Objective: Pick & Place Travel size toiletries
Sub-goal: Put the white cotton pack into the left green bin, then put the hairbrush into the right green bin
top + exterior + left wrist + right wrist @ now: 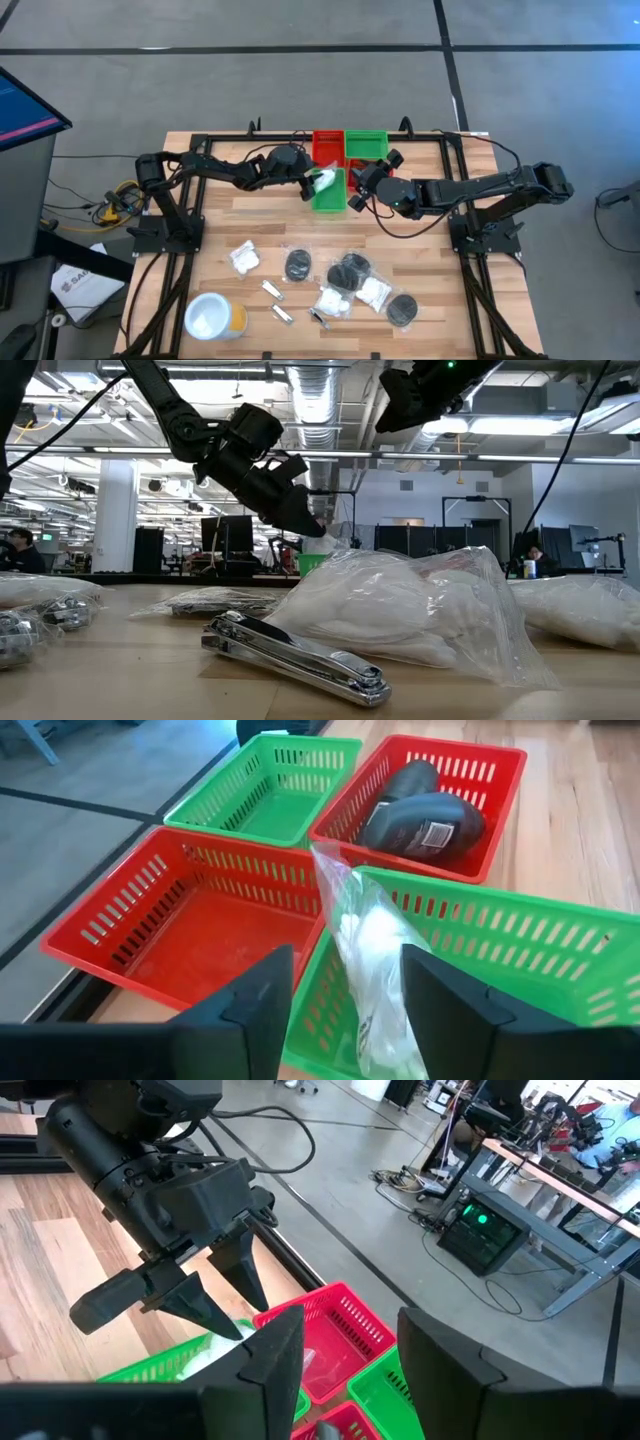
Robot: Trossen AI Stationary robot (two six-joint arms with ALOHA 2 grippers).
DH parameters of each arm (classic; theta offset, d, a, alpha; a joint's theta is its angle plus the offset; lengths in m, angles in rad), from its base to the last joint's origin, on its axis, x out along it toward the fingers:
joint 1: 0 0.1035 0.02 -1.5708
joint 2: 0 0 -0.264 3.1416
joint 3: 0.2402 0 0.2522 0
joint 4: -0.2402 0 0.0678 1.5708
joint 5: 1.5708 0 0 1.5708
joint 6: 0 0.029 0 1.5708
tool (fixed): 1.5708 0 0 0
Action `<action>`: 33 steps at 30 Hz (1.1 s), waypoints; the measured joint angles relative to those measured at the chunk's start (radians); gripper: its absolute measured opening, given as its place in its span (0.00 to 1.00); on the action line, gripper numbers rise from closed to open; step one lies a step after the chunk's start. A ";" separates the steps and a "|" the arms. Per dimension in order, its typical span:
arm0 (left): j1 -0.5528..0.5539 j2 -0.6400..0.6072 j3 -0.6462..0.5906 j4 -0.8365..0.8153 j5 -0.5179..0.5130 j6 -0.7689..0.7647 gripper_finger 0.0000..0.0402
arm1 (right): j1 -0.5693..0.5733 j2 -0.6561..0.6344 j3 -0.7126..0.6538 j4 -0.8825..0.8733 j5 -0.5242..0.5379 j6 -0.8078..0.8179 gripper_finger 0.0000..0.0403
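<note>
My left gripper (347, 965) hangs open over the near green bin (520, 955). A white plastic-wrapped packet (365, 960) stands on end between its fingers, its lower end down inside that bin. In the high view the packet (325, 180) shows at the bin's (328, 196) far end, beside the left gripper (308, 186). My right gripper (362, 182) waits open and holding nothing above the bins' right side, pointing at the left gripper (232, 1315). More toiletries lie on the near table: white packets (244, 258), black discs (298, 265), silver nail clippers (272, 290). My left gripper has the packet's upper part (350, 905) standing between its two parted fingers, which come slanting down from the table's left. Whether either finger (435, 995) touches the wrap, I cannot tell. The packet's lower end sits in the green bin.
Four bins stand together at the far middle: two green ones (265, 790), a red one (190, 920), and a red one (495, 765) holding dark grey bottles (425, 820). A white tub with an orange side (212, 316) stands near left. Bare boards lie between the bins and the loose items.
</note>
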 joint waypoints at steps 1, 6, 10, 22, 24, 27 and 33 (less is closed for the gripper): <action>0.000 0.000 0.000 0.000 0.000 0.000 0.44 | 0.000 0.000 0.000 -0.002 0.000 0.000 0.37; 0.004 0.000 0.000 0.002 -0.001 0.001 0.44 | 0.000 0.000 0.000 -0.011 0.000 0.000 0.38; 0.011 -0.002 0.000 0.004 -0.001 0.000 0.44 | 0.000 0.000 0.000 -0.016 0.000 0.000 0.38; -0.022 -0.110 0.000 -0.114 0.072 -0.026 0.45 | 0.000 0.000 0.000 -0.027 0.000 0.000 0.38; -0.038 -0.125 0.000 -0.153 0.085 -0.030 0.45 | 0.000 0.000 0.000 -0.027 0.000 0.000 0.38; -0.067 -0.139 -0.001 -0.210 0.091 -0.030 0.45 | 0.000 0.000 0.000 -0.027 0.000 0.000 0.38; -0.136 -0.141 -0.001 -0.265 0.094 -0.034 0.45 | 0.000 0.000 0.000 -0.028 0.000 0.000 0.37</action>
